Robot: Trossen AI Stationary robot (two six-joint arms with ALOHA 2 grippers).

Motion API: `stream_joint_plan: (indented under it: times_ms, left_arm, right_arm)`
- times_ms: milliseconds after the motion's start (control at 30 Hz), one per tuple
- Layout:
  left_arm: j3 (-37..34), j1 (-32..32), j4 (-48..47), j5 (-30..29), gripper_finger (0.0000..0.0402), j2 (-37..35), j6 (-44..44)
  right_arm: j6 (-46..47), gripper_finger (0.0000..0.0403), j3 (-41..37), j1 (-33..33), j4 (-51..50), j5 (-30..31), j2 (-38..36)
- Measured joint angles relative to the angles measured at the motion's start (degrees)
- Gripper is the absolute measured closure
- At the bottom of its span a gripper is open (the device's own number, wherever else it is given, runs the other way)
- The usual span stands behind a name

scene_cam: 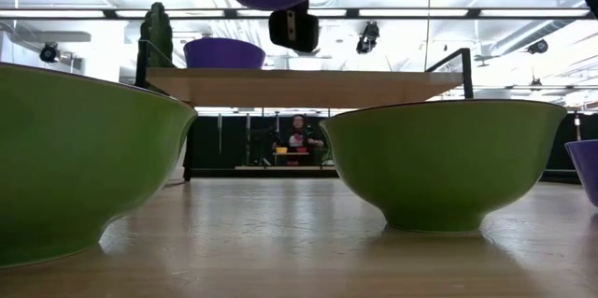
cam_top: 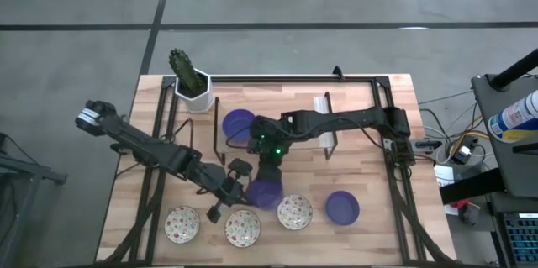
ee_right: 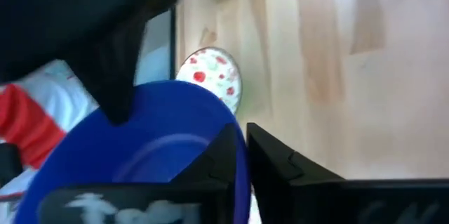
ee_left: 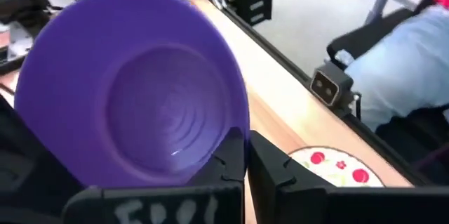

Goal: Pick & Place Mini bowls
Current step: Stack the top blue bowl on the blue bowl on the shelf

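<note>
Holding: the left gripper [cam_top: 238,186] is pinched tight on the rim of a blue bowl [cam_top: 267,194], and the bowl is up in the air above the front of the table [cam_top: 361,117].
Other hand: the right gripper [cam_top: 269,167] is at the same bowl from the far side. Its fingers [ee_right: 228,157] sit very close together at the rim and seem to pinch it too.
Why both: it looks like one arm is passing the bowl to the other. I cannot tell which arm is giving.
Where the bowl is: it is off the wood and tipped on its side, with its hollow facing the left arm's camera.
Below it: three speckled bowls [cam_top: 242,228] sit in a row at the front edge. The nearest speckled bowl [cam_top: 294,212] is just beside the held one.
More blue: one blue bowl on the table [cam_top: 343,207] sits near the front right. Another blue bowl [cam_top: 238,123] sits farther back, up on a wooden shelf [scene_cam: 308,76].
Corner: a cactus pot [cam_top: 189,83] stands well apart at the back left.
In the way: the two arms crowd each other, and the speckled row leaves little bare wood right under the bowl.
</note>
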Motion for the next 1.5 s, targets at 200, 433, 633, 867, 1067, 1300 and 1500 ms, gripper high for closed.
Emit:
stream_joint_plan:
  times_ms: [200,433,633,867,1067,1300,1500]
  left_arm:
    - [1.90,-0.22,-6.99,0.68,0.0401,-1.63,-3.83]
    - [6.32,-1.07,-17.99,-2.53,0.0401,-2.00,-8.16]
    - [12.91,-1.57,-29.52,-14.80,0.0401,-2.19,-8.98]
    - [21.70,-1.68,-39.53,-26.80,0.0401,-2.65,-9.01]
    - [25.14,1.41,-44.00,-36.08,0.0401,-2.79,-6.64]
    - [25.65,10.02,-47.62,-33.07,0.0401,-1.50,-6.41]
    - [29.16,17.24,-50.59,-25.35,0.0401,0.88,-5.79]
  right_arm:
    - [-3.56,0.0291,0.83,-0.54,-0.74,2.53,-0.55]
    - [-5.58,0.0223,2.43,-0.52,-1.07,2.60,-5.18]
    - [-9.65,0.0212,0.89,0.22,-1.25,7.86,-12.86]
    - [-15.79,0.0216,-2.94,4.90,-0.71,19.94,-21.20]
    - [-17.12,0.0218,-7.89,8.35,-0.30,29.50,-25.75]
    - [-13.64,0.0220,-14.22,9.47,0.18,30.14,-27.49]
    - [-12.27,0.0220,-18.47,9.80,0.54,30.12,-27.78]
